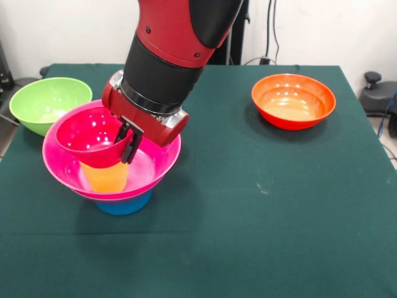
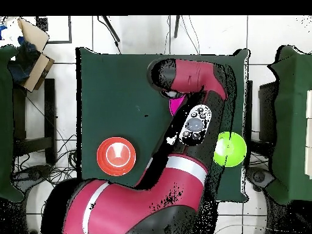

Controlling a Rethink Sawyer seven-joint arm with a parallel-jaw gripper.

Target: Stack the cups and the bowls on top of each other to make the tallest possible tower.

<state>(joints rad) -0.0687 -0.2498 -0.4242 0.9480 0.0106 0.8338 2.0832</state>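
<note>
My gripper (image 1: 130,144) is shut on the right rim of the small red bowl (image 1: 87,136), one finger inside and one outside. The red bowl is tilted and rests on or just above the orange-yellow cup (image 1: 105,178). That cup stands inside the big pink bowl (image 1: 158,162). The pink bowl sits on a blue piece (image 1: 126,205), mostly hidden; I cannot tell whether it is a cup or a bowl. In the overhead view the arm hides the gripper and only a sliver of the pink bowl (image 2: 175,105) shows.
The big lime green bowl (image 1: 43,102) stands at the table's left edge behind the tower, but at the right edge in the overhead view (image 2: 230,149). The orange bowl (image 1: 293,100) stands alone at the far right, but at the left in the overhead view (image 2: 116,156).
</note>
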